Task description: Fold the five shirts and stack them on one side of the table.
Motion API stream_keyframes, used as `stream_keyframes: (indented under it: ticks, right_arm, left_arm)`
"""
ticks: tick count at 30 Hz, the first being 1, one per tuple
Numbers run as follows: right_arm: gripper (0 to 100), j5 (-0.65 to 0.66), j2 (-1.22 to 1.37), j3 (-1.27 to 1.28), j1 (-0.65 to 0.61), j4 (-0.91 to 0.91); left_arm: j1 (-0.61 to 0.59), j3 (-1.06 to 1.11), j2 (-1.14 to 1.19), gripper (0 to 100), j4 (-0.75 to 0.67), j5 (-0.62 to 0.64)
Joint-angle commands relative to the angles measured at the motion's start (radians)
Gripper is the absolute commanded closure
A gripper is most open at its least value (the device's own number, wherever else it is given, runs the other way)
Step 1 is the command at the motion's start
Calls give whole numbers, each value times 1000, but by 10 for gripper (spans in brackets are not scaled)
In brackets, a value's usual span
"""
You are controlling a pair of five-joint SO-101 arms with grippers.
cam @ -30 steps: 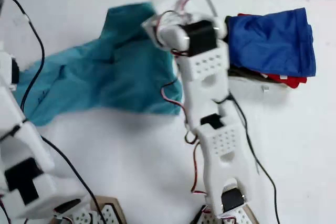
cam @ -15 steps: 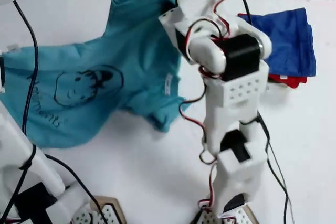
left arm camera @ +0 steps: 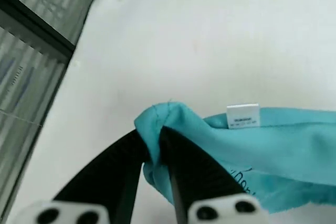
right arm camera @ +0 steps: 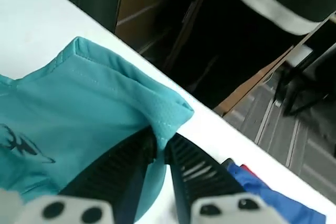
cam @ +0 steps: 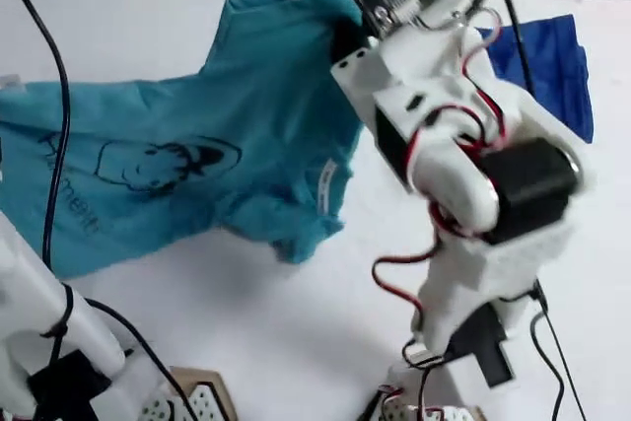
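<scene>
The teal shirt is soft, matt, creased cloth, the blue shirt is smoother cloth, the surface is smooth matt white, and the left claw and right claw are matt black plastic, the right one ribbed.

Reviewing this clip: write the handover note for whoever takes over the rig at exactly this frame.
Left gripper: shut on a hem corner of the teal shirt.
Right gripper: shut on another corner of it, near the table's far edge.
Things: the teal shirt is stretched between the two grippers, print up, over the white table. The blue shirt lies folded at the far right, with a bit of red cloth beside it.
Done: blue shirt folded and set aside.
Left: fold the teal shirt and stack it there. How many shirts that pile holds cannot be told.
</scene>
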Motion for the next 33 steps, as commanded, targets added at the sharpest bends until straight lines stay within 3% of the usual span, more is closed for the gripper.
stream_keyframes:
  ticks: [1,11,21,33]
  right_arm:
    - [981,12,-77,2,12,15]
    - [981,55,-124,12,127,-150]
    - [981,55,-53,2,133,-271]
    - [981,57,-268,2,133,-251]
  left_arm:
    - [3,-87,-29,973,6,6]
    - [9,-255,-23,973,6,6]
    - [9,-243,-23,973,-80,64]
    - [8,-463,-31,973,26,77]
